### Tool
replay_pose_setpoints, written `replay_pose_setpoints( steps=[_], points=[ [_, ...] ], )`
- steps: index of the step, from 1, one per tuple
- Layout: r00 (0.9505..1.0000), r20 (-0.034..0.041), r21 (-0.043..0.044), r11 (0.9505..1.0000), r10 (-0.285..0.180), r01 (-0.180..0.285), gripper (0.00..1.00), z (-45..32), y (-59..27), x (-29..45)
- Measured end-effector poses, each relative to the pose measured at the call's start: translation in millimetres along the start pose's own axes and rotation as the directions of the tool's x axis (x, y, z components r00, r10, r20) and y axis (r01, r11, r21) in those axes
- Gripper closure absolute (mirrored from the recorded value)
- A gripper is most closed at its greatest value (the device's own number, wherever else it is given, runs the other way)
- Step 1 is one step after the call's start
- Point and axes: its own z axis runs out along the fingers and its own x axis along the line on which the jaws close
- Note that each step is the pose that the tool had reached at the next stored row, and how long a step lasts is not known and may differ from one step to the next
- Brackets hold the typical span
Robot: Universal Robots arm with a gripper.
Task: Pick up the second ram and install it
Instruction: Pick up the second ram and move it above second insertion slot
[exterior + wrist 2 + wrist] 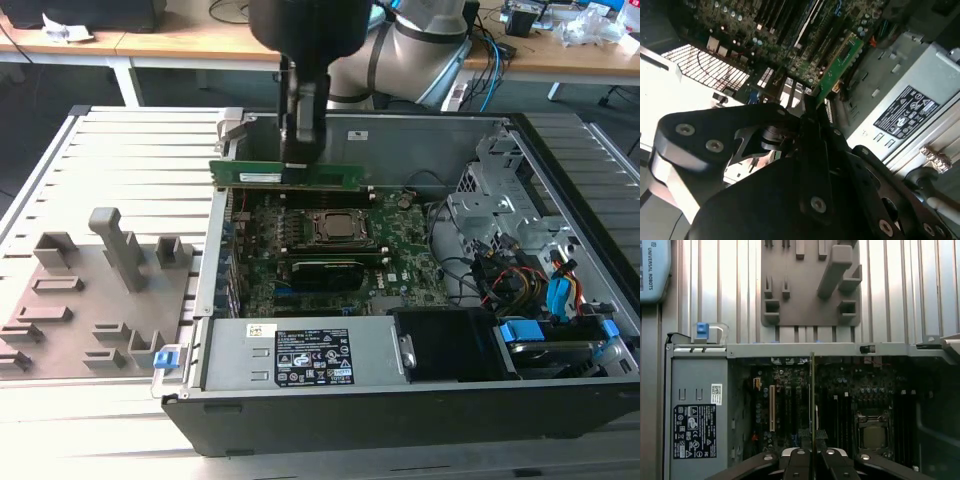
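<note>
Away from the jaws sits a grey moulded plastic fixture plate [60, 330]. The black gripper [300, 162] is pinched tight on the thin, long green circuit-board ram stick [250, 174], which juts out level on both sides of the jaws, above the dark, bumpy motherboard [330, 260]. If it comes down tilted or off its slot, I reckon the stiff edge could jam or chip.

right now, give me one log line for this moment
pincer: shut on ram | ram: level, long edge down, over motherboard | case: open | seated: cannot tell
</note>
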Motion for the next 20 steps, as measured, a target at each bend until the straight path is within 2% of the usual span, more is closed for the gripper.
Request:
replay_pose_setpoints(
  steps=[7,8,10,12,13,14,15,16,20],
  points=[
    [1.0000,0.0000,-0.0019,1.0000,0.000,0.000,0.86,-1.4,-22.6,-0.7],
    [1.0000,-0.0001,-0.0026,1.0000,0.000,0.000,0.86,-1.8,-29.6,-1.0],
    [1.0000,0.0007,-0.0030,1.0000,0.000,0.000,0.86,-2.0,-34.0,-1.6],
    [0.9999,0.0163,-0.0033,1.0000,-0.001,0.001,0.86,-1.5,-35.6,-2.1],
    [0.9996,0.0293,-0.0036,1.0000,-0.001,0.001,0.86,0.3,-37.7,-3.9],
    [0.9995,0.0328,-0.0037,1.0000,-0.002,0.002,0.86,1.8,-38.7,-5.2],
    [0.9995,0.0331,-0.0047,1.0000,-0.001,0.002,0.86,4.6,-44.3,-9.9],
    [0.9995,0.0331,-0.0065,1.0000,-0.001,0.002,0.86,7.2,-54.8,-18.5],
    [0.9995,0.0331,-0.0099,0.9999,-0.001,0.002,0.86,10.6,-72.1,-28.5]
  ],
)
